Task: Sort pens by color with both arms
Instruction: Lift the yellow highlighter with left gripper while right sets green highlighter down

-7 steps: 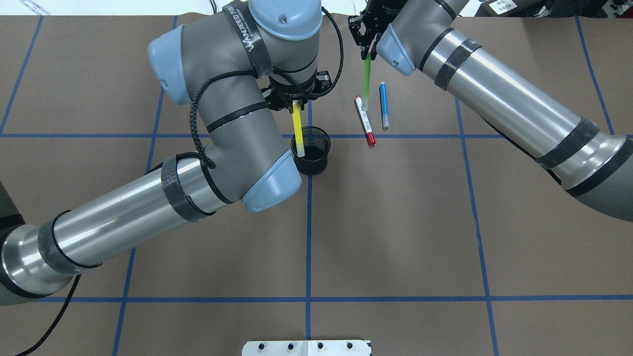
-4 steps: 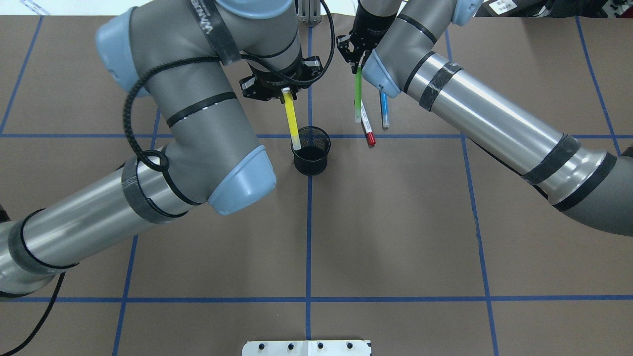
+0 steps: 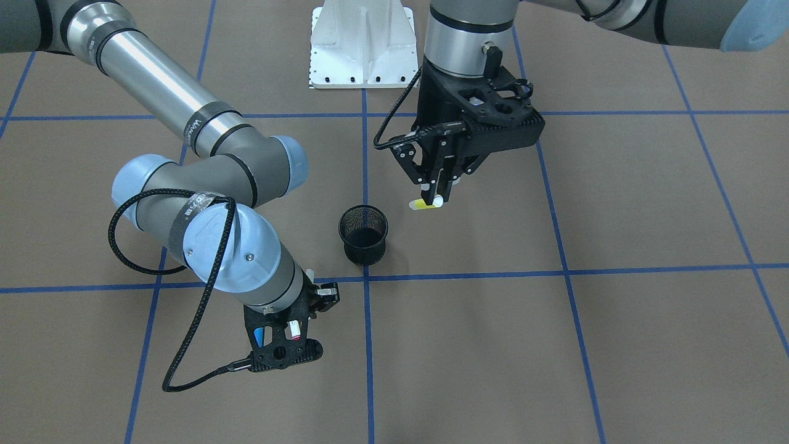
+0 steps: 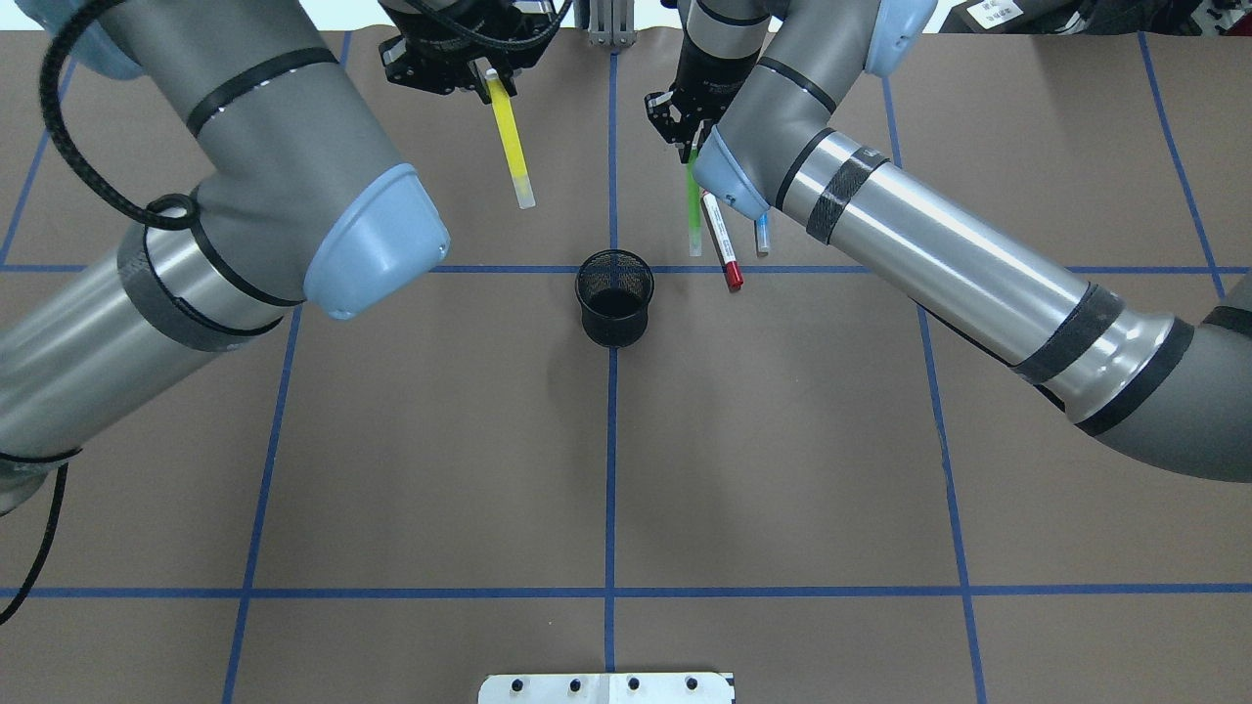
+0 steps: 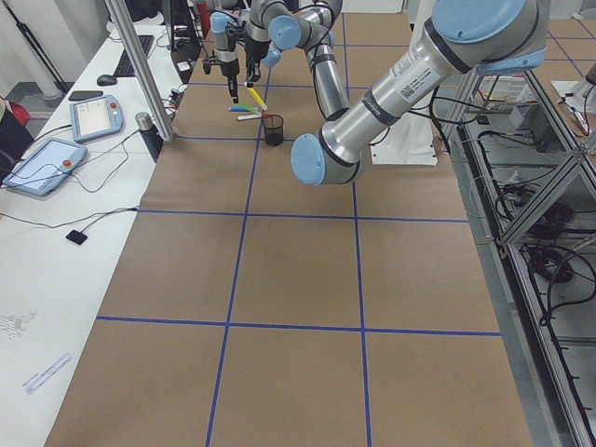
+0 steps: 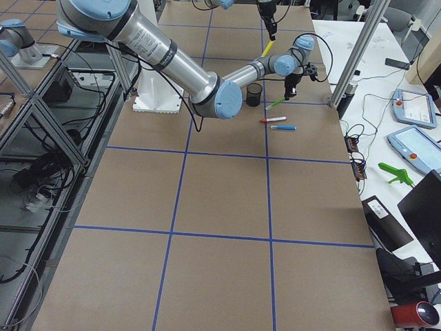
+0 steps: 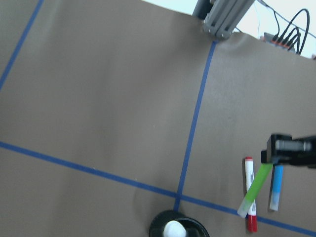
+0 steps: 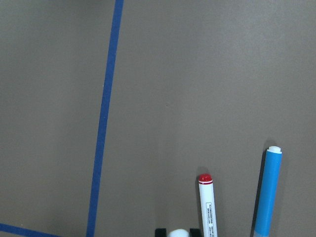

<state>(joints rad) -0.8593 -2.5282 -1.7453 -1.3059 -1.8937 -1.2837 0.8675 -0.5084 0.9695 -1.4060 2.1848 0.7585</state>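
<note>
Overhead exterior view: the left gripper (image 4: 489, 80) is at the far side of the table (image 4: 782, 440). Its fingers pinch the top of the yellow pen (image 4: 511, 137). This pen hangs tilted in the air, and its white lower end is apart from the mesh cup (image 4: 614, 311), on the left of it and further back. The right gripper (image 4: 689, 137) pinches the upper end of the green pen (image 4: 693, 210), which points down toward the table. Just beside it the red-capped pen (image 4: 721, 242) lies flat. The blue pen (image 4: 761, 233) lies on its other side and is mostly hidden under the right arm.

Exterior front-facing view: the fingers of the left gripper are pressed on the yellow pen, and only a short yellow and white end shows below them. The body of the right gripper covers its own fingertips.

Exterior left view: the pens are small and far, near the cup. I cannot tell more.

Exterior right view: the yellow pen is high above the table. The green pen is tilted, with its lower end near the table; whether it touches, I cannot tell. The red-capped and blue pens lie side by side.

Left wrist-mounted view: the green pen leans across the red-capped pen, and the blue pen is beside them.

Right wrist-mounted view: the red-capped and blue pens lie nearly parallel, apart from each other.
</note>
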